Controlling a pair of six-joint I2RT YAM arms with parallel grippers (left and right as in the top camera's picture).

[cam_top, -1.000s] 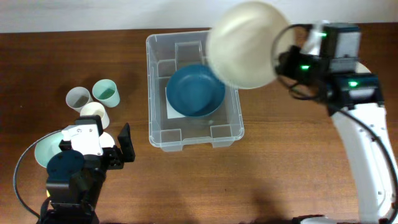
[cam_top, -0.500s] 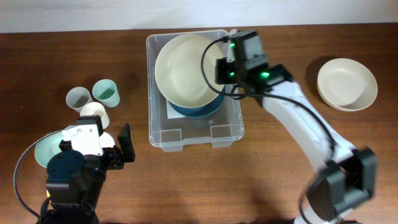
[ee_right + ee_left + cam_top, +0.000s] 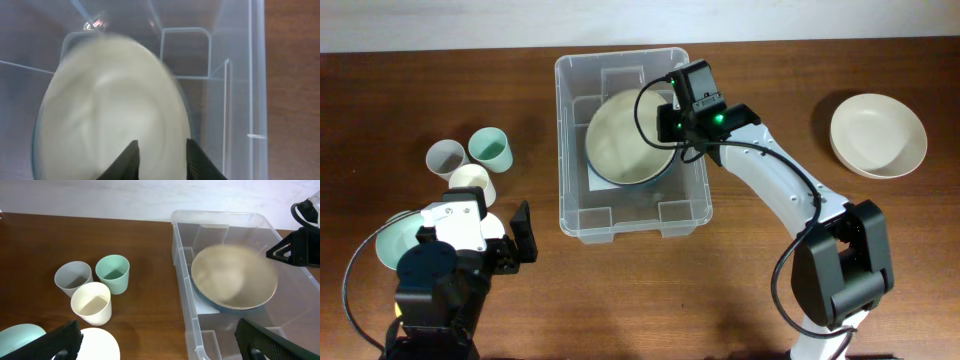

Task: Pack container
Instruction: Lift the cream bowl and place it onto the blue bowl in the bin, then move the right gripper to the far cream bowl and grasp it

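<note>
The clear container [image 3: 561, 130] stands at the table's middle back; it also shows in the left wrist view [image 3: 181, 275] and the right wrist view [image 3: 250, 75]. A blue bowl [image 3: 616, 182] lies on its floor. A cream bowl [image 3: 620, 140] rests nested in the blue one, blurred in the right wrist view [image 3: 110, 110]. My right gripper [image 3: 665, 125] hangs over the bowl's right rim, jaws apart [image 3: 161, 150], gripping nothing. My left gripper [image 3: 515, 238] is open and empty at the front left [image 3: 160, 345].
A second cream bowl [image 3: 878, 135] sits at the right. A grey cup [image 3: 446, 157], a green cup [image 3: 490, 148] and a cream cup [image 3: 470, 181] stand left of the container. A mint bowl [image 3: 392, 243] and a white dish [image 3: 100, 342] lie under my left arm.
My right gripper carried the cream bowl from above the container's right side down into the blue bowl and let it go. The left arm has not moved.
</note>
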